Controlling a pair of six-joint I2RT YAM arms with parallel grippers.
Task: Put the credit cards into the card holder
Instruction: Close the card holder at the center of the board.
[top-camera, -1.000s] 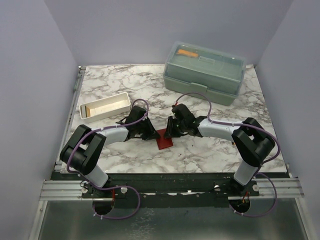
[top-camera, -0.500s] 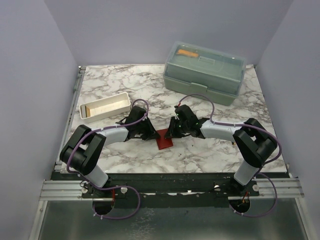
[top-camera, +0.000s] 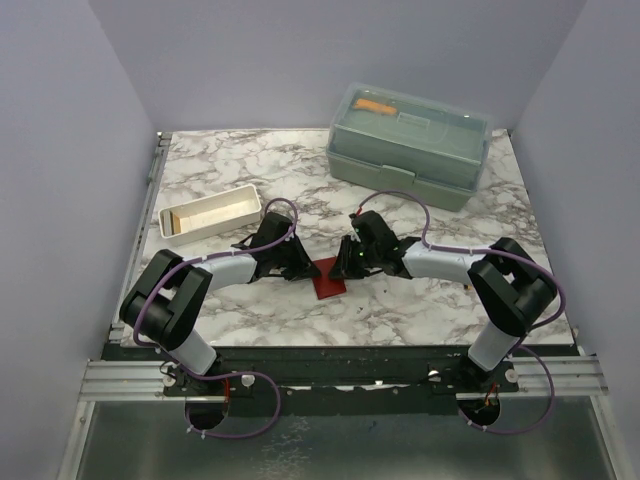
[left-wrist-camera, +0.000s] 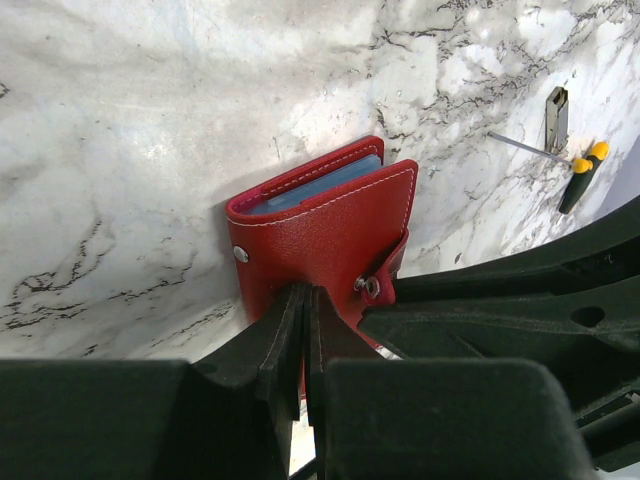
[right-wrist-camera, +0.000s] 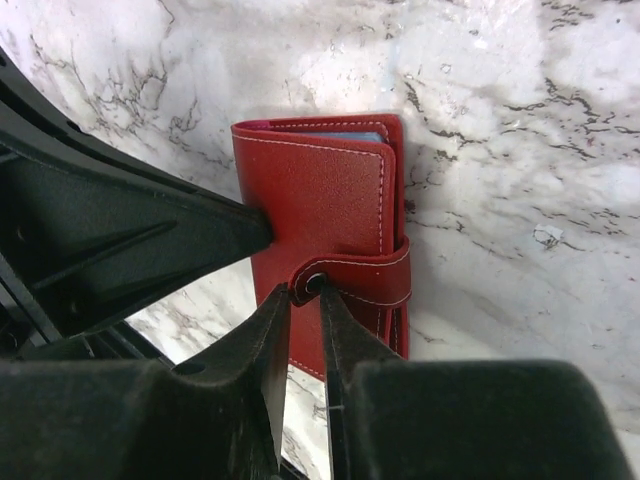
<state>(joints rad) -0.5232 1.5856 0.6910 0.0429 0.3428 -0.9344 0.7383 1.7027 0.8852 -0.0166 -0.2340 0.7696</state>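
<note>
Hemmed in at the card holder (top-camera: 329, 281) by the left gripper (top-camera: 303, 270) on one side and the right gripper (top-camera: 347, 268) on the other. Open over the marble table (top-camera: 400, 312) toward its near edge; farther back, barred by the white tray (top-camera: 210, 212) and the green box (top-camera: 410, 143).

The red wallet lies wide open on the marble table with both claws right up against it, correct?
Not quite: the card holder is folded shut, not wide open, as the right wrist view shows. It does lie on the marble table with the left gripper and right gripper right up against it.
</note>
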